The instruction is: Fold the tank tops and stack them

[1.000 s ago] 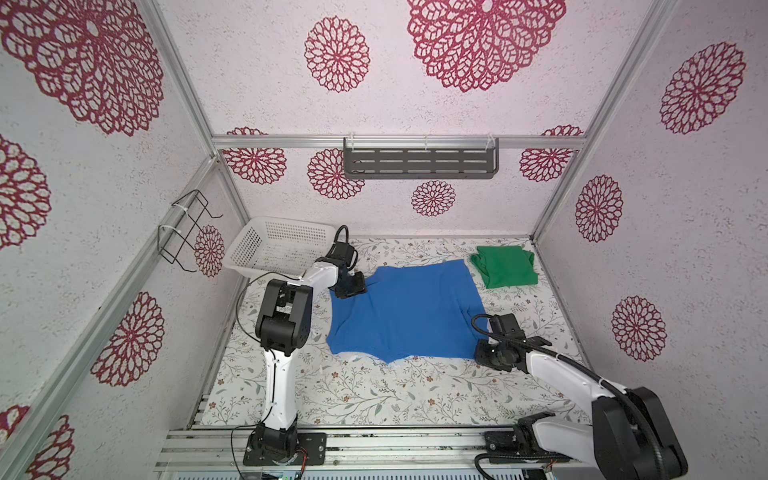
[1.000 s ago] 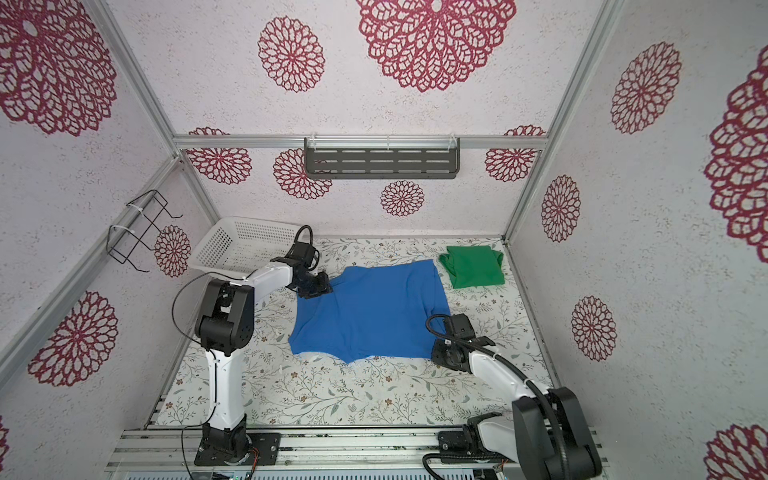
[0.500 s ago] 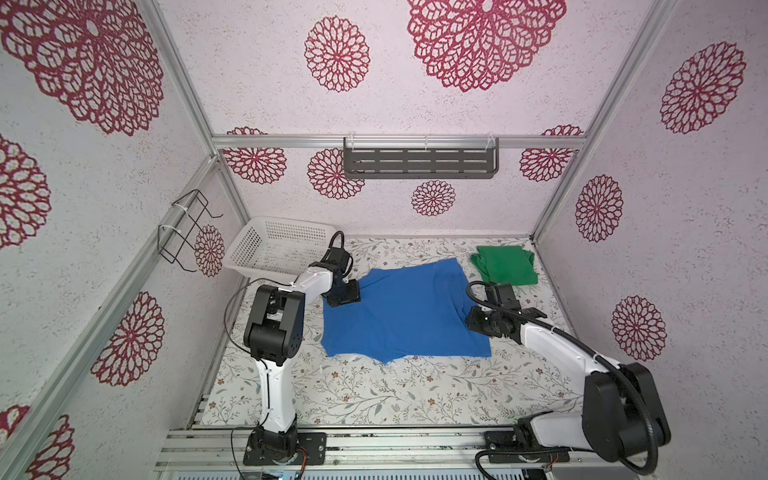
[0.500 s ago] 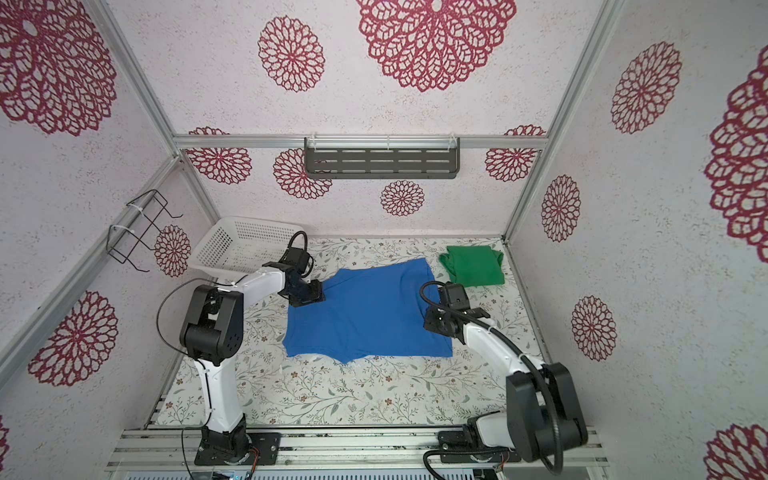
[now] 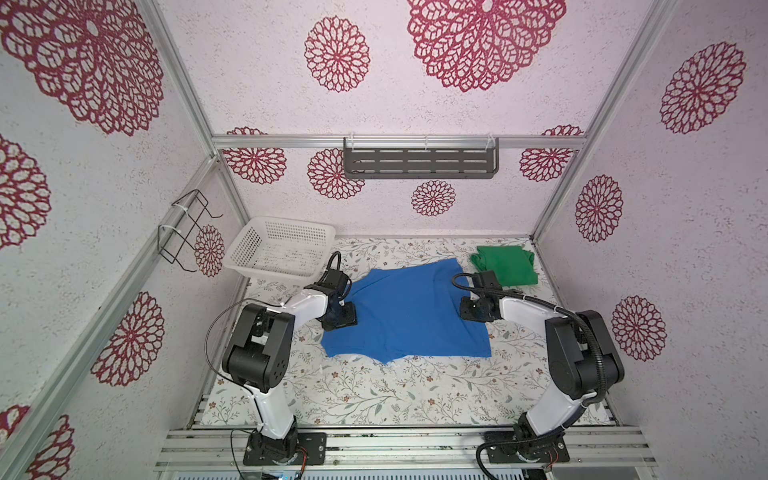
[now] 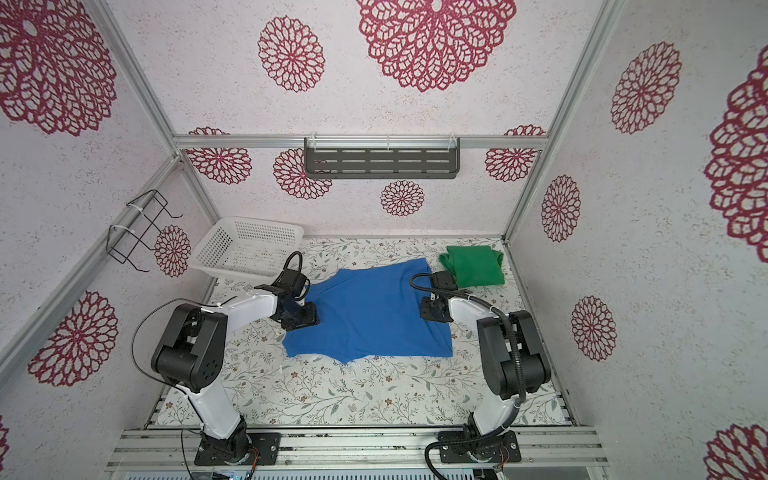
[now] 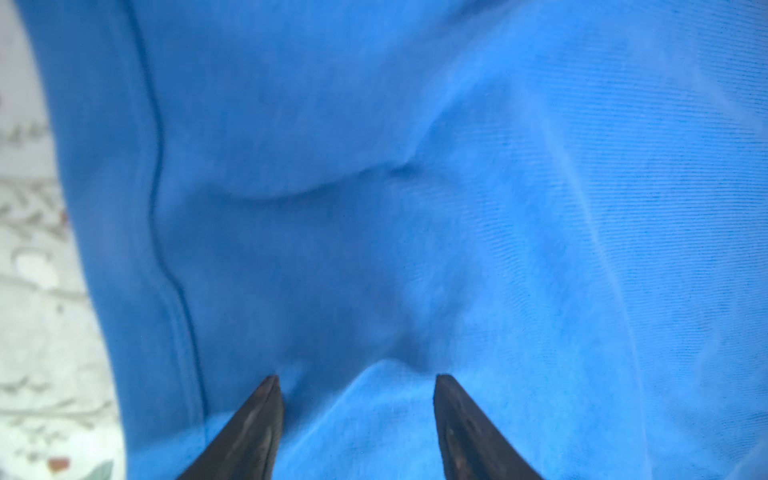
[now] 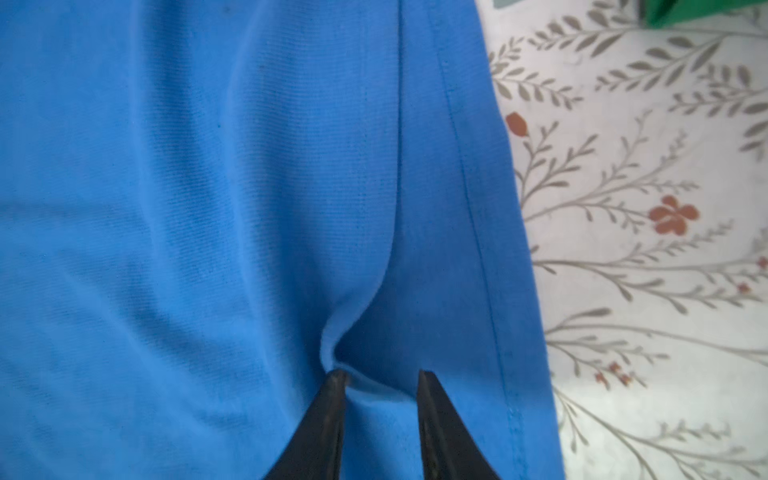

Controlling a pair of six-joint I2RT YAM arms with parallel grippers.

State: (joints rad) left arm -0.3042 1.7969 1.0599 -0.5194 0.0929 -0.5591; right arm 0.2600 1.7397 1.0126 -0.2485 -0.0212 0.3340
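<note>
— While both arms crouch low over the blue tank top (image 5: 409, 316), why at opposite edges?

— Judging by the task, to lift 2 sides together and fold it across. It lies spread nearly flat in the middle of the table (image 5: 374, 390). The left gripper (image 7: 356, 379) is at its basket-side edge and the right gripper (image 8: 380, 374) is at the edge nearer the green one.

— Is either gripping?

— Left: jaws well apart, with a soft ridge of blue cloth bulging between the tips and nothing clamped. Right: jaws only narrowly apart, with a pucker of cloth running into the gap just inside the stitched hem. I see no firm pinch there either.

— And the green tank top (image 5: 507, 266)?

— Folded, in the far right corner, just beyond the right wrist and near the blue top's far corner. Whether they touch, I can't tell. It looks like the base for the stack.

— Anything in the way?

— 1 white basket (image 5: 249, 249) sits far left, near the left wrist but clear of the cloth. The grey shelf (image 5: 419, 163) and wire rack (image 5: 183, 232) hang on the walls, well apart from the work.
</note>
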